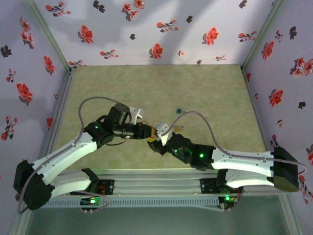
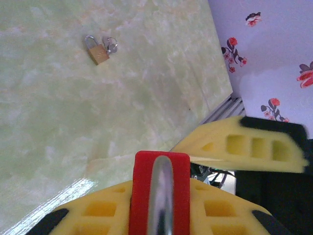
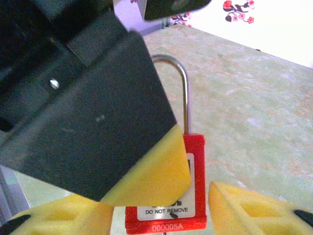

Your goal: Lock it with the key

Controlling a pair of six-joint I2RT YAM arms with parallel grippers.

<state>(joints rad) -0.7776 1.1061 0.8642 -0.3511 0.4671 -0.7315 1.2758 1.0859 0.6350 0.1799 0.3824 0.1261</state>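
Red padlock (image 3: pixel 165 196) (shackle up) clamped in left hand (image 1: pixel 150 133), between right hand's (image 3: pixel 164 213) fingers (image 3: pixel 254 210).

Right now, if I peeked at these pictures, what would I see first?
The bright red padlock with its "DO NOT REMOVE" label jumps out, pinched in the left gripper over the middle of the table, with the right gripper open around it. Next comes a small brass padlock with keys, lying on the green table.

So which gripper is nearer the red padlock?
Left. The left gripper is clamped on the red padlock; the right gripper straddles its base, jaws open, a gap on one side.
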